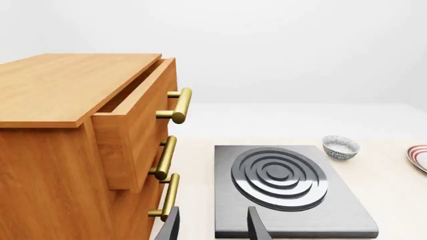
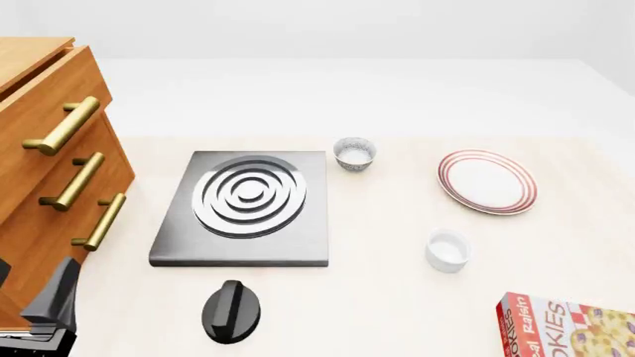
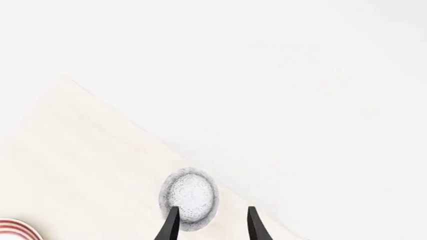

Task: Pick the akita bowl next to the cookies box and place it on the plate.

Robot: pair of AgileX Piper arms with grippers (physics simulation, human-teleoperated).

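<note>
One akita bowl [image 3: 190,197] sits at the table [image 3: 80,150] edge just ahead of the right gripper [image 3: 210,227], whose parted fingers hold nothing. Its nearness to the cookies box [image 2: 570,323] cannot be told.

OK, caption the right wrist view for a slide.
Right gripper, jaws open, above an akita bowl near the table edge; plate at frame corner.

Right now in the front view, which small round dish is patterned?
The patterned bowl off the stove's far right corner; the cup nearer the cookies box is plain white.
</note>
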